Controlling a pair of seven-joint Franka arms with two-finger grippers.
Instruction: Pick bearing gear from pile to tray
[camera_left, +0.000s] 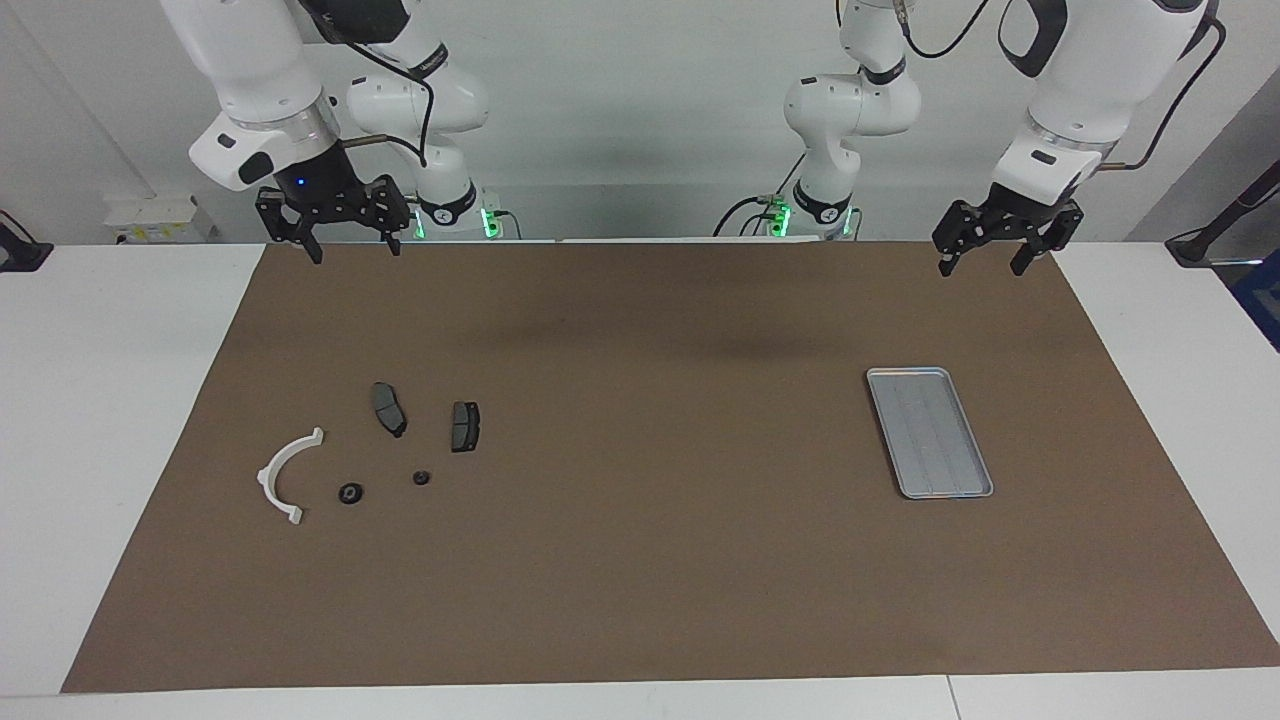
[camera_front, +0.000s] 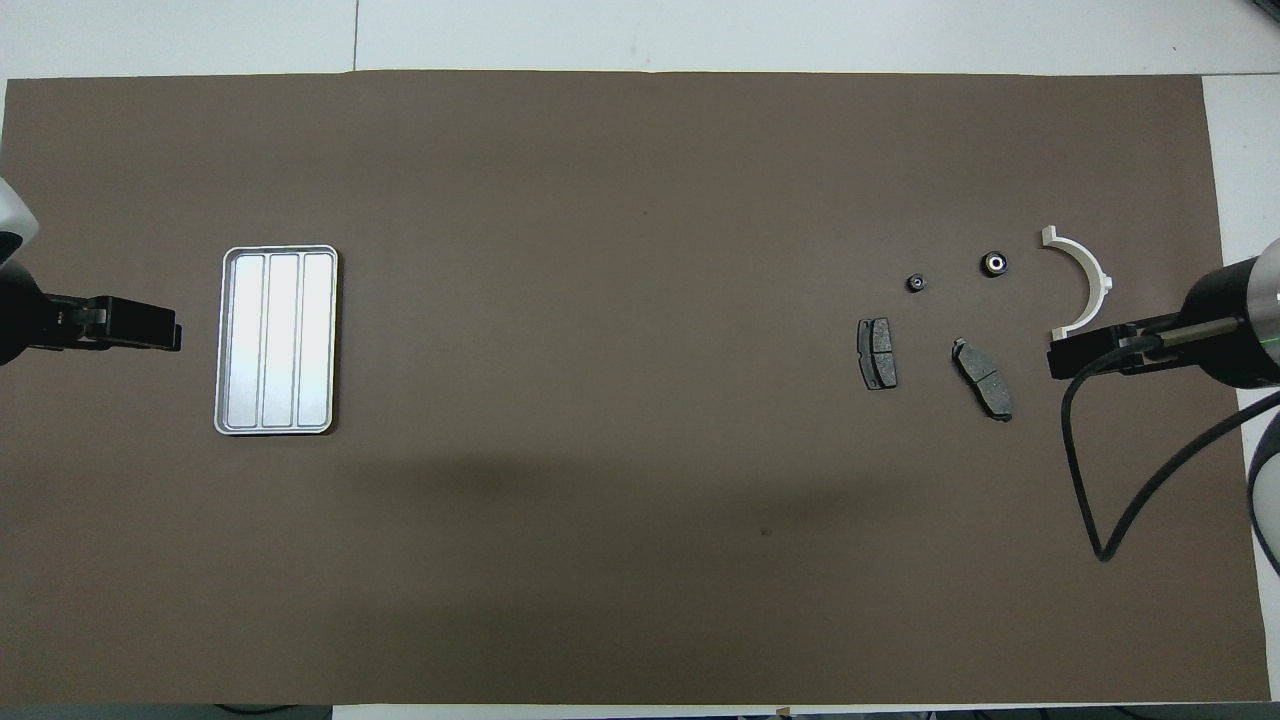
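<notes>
— Brown matting covered the table; what lay on it?

— Toward the right arm's end, the pile: a white curved arc, two dark grey brake pads, and two small black round pieces. The round pieces lay farther from the robots than the pads, apart from one another, and one showed a pale centre from overhead.

— And the right gripper?

— The right gripper hung raised over the right arm's end of the mat, its fingers spread apart and holding nothing. The whole pile lay on the mat below it, untouched.

— The tray?

— The silver-grey tray sat flat toward the left arm's end, its ribbed floor bare.

— Where was the left gripper?

— The left gripper hung raised over that end of the mat, fingers parted and holding nothing. The tray lay below it on the mat, well apart from the pile.
</notes>
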